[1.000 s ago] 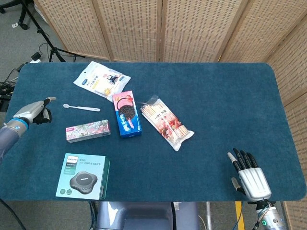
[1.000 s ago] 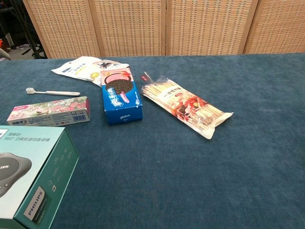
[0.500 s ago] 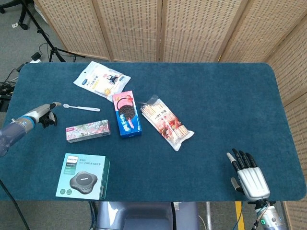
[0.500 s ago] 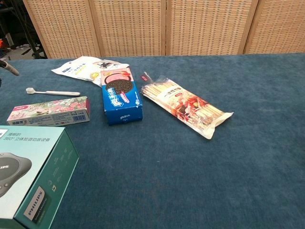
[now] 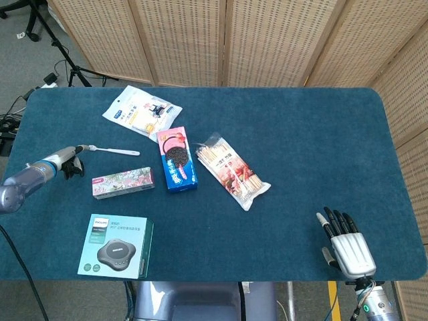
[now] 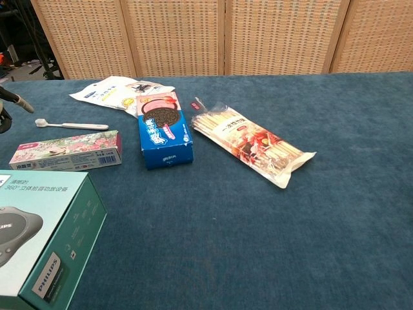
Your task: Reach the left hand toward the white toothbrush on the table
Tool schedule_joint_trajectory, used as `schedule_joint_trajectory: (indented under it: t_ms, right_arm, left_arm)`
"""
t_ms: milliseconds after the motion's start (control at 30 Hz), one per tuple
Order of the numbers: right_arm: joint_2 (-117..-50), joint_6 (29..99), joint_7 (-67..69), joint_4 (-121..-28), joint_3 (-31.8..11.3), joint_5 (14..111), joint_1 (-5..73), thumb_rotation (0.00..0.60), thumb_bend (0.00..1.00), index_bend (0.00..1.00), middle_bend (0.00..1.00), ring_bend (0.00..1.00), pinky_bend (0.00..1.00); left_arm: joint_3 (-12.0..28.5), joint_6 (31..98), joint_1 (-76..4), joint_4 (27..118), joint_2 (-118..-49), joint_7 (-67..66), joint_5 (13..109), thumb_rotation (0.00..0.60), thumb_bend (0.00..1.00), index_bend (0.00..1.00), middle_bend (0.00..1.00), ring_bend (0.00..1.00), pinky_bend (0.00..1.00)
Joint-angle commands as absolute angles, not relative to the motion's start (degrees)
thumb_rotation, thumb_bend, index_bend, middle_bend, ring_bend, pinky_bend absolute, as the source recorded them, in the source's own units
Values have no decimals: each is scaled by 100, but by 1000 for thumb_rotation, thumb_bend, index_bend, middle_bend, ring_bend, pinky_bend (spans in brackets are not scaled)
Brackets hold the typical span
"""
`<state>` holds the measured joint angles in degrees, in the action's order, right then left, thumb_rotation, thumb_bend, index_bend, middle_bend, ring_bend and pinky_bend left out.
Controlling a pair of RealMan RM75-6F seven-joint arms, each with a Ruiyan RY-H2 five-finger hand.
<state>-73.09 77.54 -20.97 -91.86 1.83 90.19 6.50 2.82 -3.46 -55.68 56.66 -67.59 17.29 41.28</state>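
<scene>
The white toothbrush (image 5: 117, 151) lies flat at the table's left, its head pointing left. My left hand (image 5: 63, 160) hovers just left of that head with one finger stretched out; its tip nearly meets the bristles, and I cannot tell if it touches. It holds nothing. The chest view catches only that hand's fingertips (image 6: 18, 101) at the left edge, a little left of and beyond the toothbrush (image 6: 74, 125). My right hand (image 5: 349, 249) hovers flat and empty near the front right corner, fingers spread.
A floral toothpaste box (image 5: 123, 182) lies just in front of the toothbrush. A white pouch (image 5: 142, 111) sits behind it, a blue cookie box (image 5: 178, 160) to its right, then a chopstick pack (image 5: 231, 171). A teal Philips box (image 5: 115, 246) is at the front left.
My left hand has moved down at the table's left side, closing the gap to the toothbrush head. The right hand and all objects stayed put.
</scene>
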Motion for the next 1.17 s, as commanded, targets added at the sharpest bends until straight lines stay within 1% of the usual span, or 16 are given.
schedule_joint_trajectory:
  t_ms: [33,267,733,1000,1167]
  right_arm:
    - [-7309,7761,-2091,-9180,183,9013,650,600,466,0,0,0,85]
    - [-7331,7713,-2098,-9163,188,8987,676,600,466,0,0,0,85]
    - [-7346,7667,-2043,-9122,191,8941,715,600,466,0,0,0,85]
    - [-7358,7621,-2040,-9122,182,8888,743,600,466,0,0,0,85]
    - [-7363,7612,-2045,-9113,186,8876,751,600,466,0,0,0,85]
  left_arm:
    - [299,-385,-5560,5502,-6894,1825,4245,600,1000,0,655,717,634]
    - [329,-456,-5581,5253,-7098,1965,4404,600,1000,0,655,717,634]
    - [414,-800,-5624,4533,-7586,2245,4698,600,1000,0,655,717,634]
    - [619,-909,-5592,4396,-7704,2258,4865,600,1000,0,655,717,634]
    - [680,-927,-5554,4396,-7718,2234,4959,600,1000,0,655,717,634]
